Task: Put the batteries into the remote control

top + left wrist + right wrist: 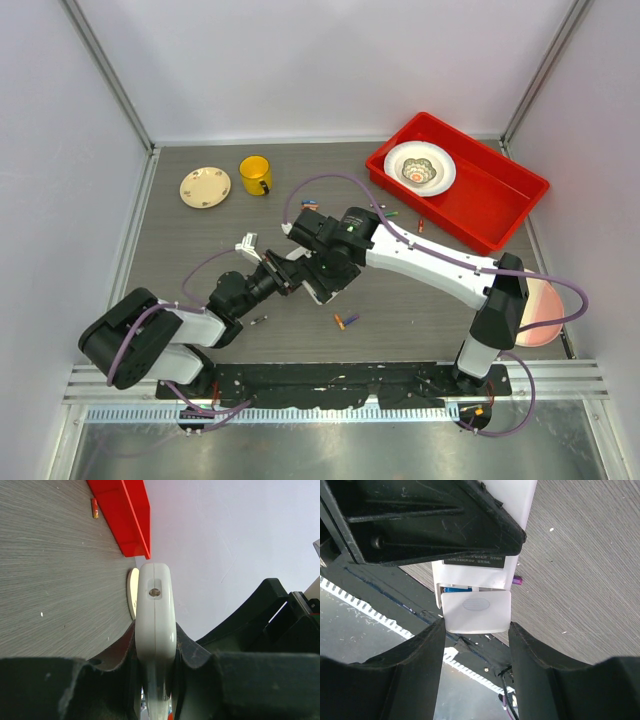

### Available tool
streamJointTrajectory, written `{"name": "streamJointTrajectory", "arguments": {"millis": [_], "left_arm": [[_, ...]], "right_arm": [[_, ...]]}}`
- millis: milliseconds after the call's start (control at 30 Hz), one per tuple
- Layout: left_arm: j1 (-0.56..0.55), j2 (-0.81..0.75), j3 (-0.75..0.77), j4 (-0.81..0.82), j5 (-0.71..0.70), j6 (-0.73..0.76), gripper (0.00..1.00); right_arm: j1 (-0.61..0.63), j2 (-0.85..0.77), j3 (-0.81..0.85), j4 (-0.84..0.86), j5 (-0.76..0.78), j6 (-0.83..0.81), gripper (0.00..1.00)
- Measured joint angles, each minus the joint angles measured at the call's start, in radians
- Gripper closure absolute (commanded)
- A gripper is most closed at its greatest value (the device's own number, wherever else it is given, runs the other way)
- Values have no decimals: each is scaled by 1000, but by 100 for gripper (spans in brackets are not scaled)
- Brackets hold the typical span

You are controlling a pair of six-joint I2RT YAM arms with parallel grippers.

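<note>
Few loose batteries (346, 320) on the tabletop (180, 250) up front. Past them, left gripper (156, 647) is clamped on the remote control (155, 605), and right gripper (476, 627) pinches the battery cover (476, 611) at its end. A blue cell (455, 588) is inside. Nearly done I'd say, only the cover's left to close.

A lab test booth (white panel walls (320, 60), aluminium posts (108, 72)) around a grey table (180, 240).

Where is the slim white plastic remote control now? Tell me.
The slim flat white plastic remote control is held edge-on in the jaws of the left gripper, mid-table in the top view, with the right gripper gripping its battery-cover end.
</note>
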State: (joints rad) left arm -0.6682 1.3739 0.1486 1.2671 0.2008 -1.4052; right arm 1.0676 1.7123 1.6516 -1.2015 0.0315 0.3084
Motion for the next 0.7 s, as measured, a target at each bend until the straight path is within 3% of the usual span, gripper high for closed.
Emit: {"name": "streamJointTrajectory", "arguments": {"millis": [700], "left_arm": [[-51,-110,0,-34,-104,108,100]], "right_arm": [[3,0,11,-7,22,13,99]]}}
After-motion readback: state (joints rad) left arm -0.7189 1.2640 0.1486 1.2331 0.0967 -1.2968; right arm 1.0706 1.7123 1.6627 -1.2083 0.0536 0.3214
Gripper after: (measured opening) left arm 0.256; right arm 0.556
